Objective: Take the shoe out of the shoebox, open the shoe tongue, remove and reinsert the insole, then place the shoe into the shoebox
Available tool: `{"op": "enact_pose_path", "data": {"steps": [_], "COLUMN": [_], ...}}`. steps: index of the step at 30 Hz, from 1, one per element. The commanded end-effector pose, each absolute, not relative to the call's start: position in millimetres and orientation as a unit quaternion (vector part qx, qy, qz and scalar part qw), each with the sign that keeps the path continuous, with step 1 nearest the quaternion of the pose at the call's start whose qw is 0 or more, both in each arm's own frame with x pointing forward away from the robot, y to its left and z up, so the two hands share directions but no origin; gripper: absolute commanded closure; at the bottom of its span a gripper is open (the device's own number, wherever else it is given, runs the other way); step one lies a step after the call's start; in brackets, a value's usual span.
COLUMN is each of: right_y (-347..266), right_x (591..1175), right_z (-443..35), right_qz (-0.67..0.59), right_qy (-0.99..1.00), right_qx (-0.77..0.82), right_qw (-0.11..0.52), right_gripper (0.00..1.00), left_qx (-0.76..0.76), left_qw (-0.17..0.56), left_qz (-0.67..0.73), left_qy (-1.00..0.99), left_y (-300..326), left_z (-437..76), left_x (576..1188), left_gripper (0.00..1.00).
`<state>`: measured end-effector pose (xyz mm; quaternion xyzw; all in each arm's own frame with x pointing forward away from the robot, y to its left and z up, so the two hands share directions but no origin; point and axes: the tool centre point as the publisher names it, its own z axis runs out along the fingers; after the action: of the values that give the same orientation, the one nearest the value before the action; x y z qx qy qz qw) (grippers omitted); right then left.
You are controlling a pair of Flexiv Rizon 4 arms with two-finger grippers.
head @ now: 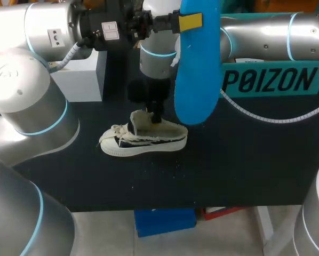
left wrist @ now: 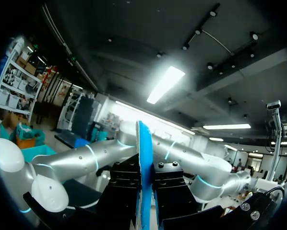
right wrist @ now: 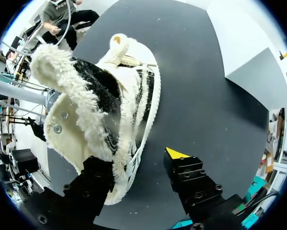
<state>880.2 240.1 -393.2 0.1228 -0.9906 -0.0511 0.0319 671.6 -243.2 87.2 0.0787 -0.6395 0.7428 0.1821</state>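
A white low-top shoe with frayed edges (head: 143, 140) stands on its sole on the black table (head: 245, 160). My right gripper (head: 155, 114) comes down onto its heel opening. In the right wrist view the shoe (right wrist: 110, 96) has its heel wall between my right gripper's (right wrist: 136, 160) open fingers. One finger sits at the fuzzy collar. The yellow-tipped finger (right wrist: 174, 153) stands outside, a little apart from the sole. My left gripper (head: 189, 22) is up high, shut on the blue insole (head: 197, 69), which hangs down above the shoe. In the left wrist view the insole (left wrist: 143, 153) shows edge-on between my left gripper's (left wrist: 144, 177) fingers.
The teal shoebox (head: 271, 80) with large print stands at the back right. A white box (head: 79, 74) stands at the back left, also seen as a white box (right wrist: 258, 76) ahead of the right gripper.
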Motion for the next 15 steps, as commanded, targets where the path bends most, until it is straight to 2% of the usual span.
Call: {"op": "enact_pose_path", "data": {"steps": [1,15], "right_y": [241.3,237.2], "right_x": [880.8,882.0], "right_z": [-394.2,-392.7], "right_qz": [-0.050,-0.044], "right_qy": [-0.991,-0.993], "right_qx": [0.123,0.107], "right_qw": [0.033,0.038], "right_gripper": [1.00,1.00], "left_qx": [0.079,0.079], "left_qw": [0.181,0.181], "left_qz": [0.742,0.742], "left_qy": [-0.640,-0.640], "left_y": [-243.2,-243.2], "left_z": [86.8,86.8], "left_x": [670.9,670.9], "left_gripper": [1.00,1.00]}}
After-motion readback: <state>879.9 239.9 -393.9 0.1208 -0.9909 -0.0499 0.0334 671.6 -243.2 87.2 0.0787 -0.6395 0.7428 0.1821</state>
